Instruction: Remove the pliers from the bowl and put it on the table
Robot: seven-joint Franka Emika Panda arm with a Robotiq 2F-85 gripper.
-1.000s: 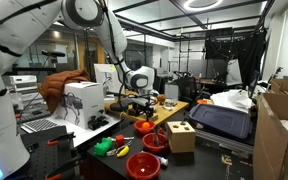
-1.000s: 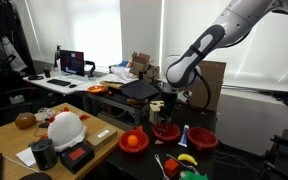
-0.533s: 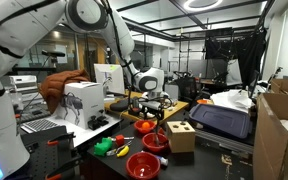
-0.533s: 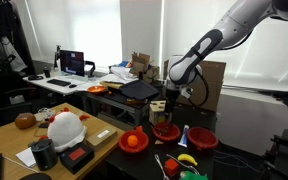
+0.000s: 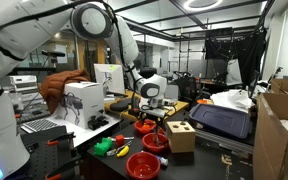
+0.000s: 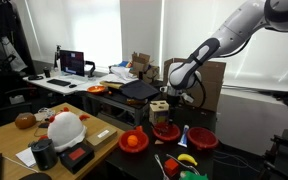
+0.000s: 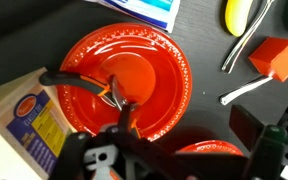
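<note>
Jaws spread to their widest and gripping nothing, the gripper (image 7: 172,152) is hanging directly over the pliers (image 7: 92,87), touching neither them nor anything else.

The main risk, on this reading, is sitting right under the fingers. The pliers are lying slantwise inside the bowl (image 7: 169,60), one dark handle reaching toward the rim and the other handle running under the gripper's dark body; a closing set slightly off could be catching that one handle alone, leaving the tool swinging or slipping back in; a descent too deep could be pressing a fingertip onto the glossy wall and tipping or skating the bowl across the table (image 7: 206,40).

Trouble is also waiting further out. A labelled carton (image 7: 24,120) is crowding the bowl on one side and a second red bowl (image 7: 206,150) is sitting just beside it on another, so a wide swing on the way out could be clipping either. In an exterior view the bowl (image 5: 154,142) is standing just beside a light wooden cube (image 5: 181,135). A yellow object (image 7: 239,15) and an orange-red block (image 7: 274,55) are taking up nearby table, so bare space for setting the pliers down is looking scarce.
</note>
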